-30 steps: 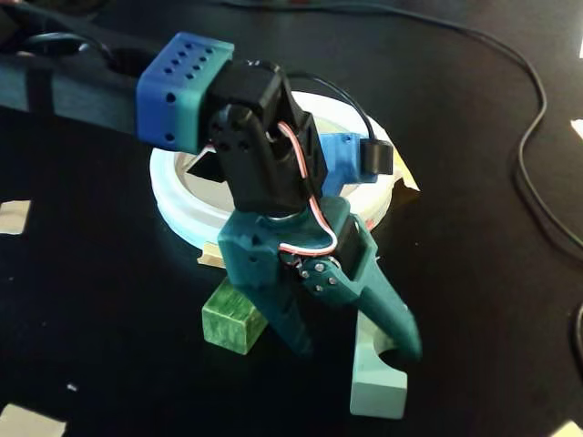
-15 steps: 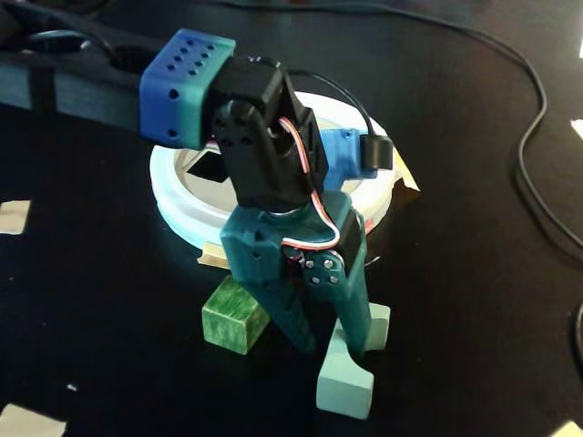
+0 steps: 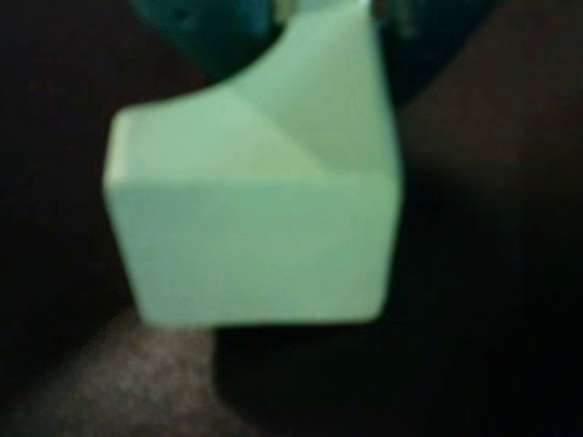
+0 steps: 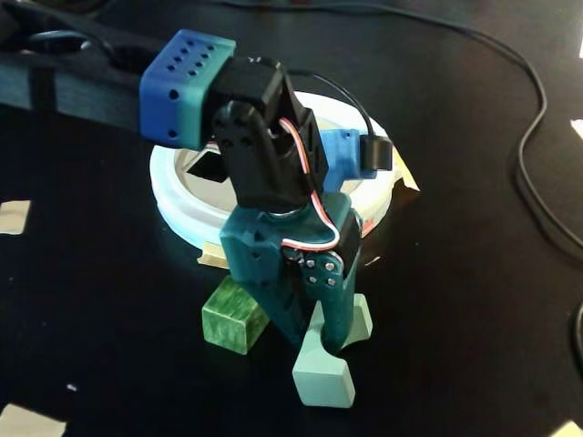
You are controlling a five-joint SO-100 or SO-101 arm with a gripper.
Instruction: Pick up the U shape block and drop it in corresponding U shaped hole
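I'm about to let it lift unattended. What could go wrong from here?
1. The claw pinches the U shape block at its thin middle, so the block may twist or slip during the lift.
2. The green cube sits right beside the claw and could get nudged.
3. The arm hides most of the white-ringed disc, making hole alignment hard to check.

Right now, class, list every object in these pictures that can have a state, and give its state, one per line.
gripper: shut on the U shape block.
U shape block: clamped between the gripper's fingers, near end low by the table.
green cube: free on the table, untouched.
white-ringed disc: flat, cutouts mostly hidden by the arm.
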